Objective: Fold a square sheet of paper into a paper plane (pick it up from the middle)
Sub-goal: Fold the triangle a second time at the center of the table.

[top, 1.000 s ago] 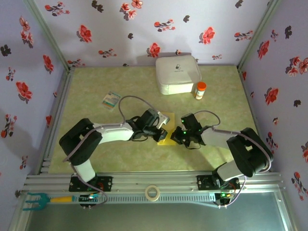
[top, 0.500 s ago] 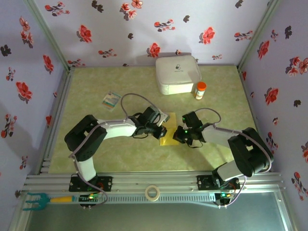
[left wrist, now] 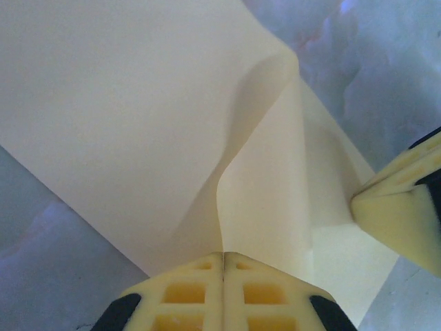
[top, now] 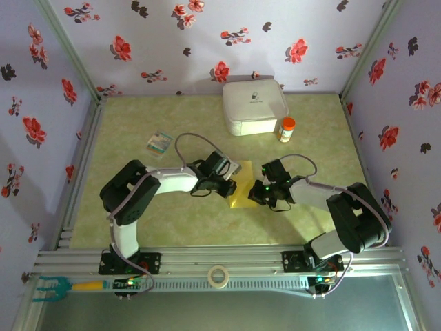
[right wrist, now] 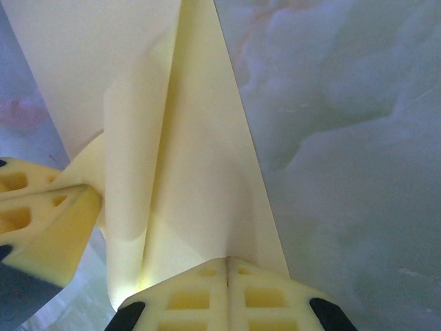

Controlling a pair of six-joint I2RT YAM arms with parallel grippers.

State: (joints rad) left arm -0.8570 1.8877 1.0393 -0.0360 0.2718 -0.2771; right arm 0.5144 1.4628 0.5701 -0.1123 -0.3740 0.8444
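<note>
Change since earlier: the left arm's elbow has swung in toward the middle of the counter, and more of the yellow sheet now shows past its wrist; the right arm has hardly shifted.
Left end effector (top: 230,185): clenched, pads pressed together on an edge of the square sheet of paper (top: 240,185); in its wrist view the paper runs straight into the seam between the pads.
Right end effector (top: 253,197): also clenched on the sheet, pinching it from the opposite side, just beside the left one.
Sheet position: near the middle of the counter (top: 138,221), a little toward the near edge, between the two end effectors; whether any corner rests on the surface cannot be told.
Sheet shape: bowed into a soft valley with one flap rising; curves only, no sharp crease visible.
Done, by my reading: paper gripped on both sides and brought toward a first centre fold.
Left to do: press that fold flat, fold the nose corners, fold the wings; no dart shape yet.
Stage: early.
Bystanders: white box (top: 253,107), orange-capped bottle (top: 287,129) and teal-and-white card (top: 160,143) sit well apart toward the far edge.
</note>
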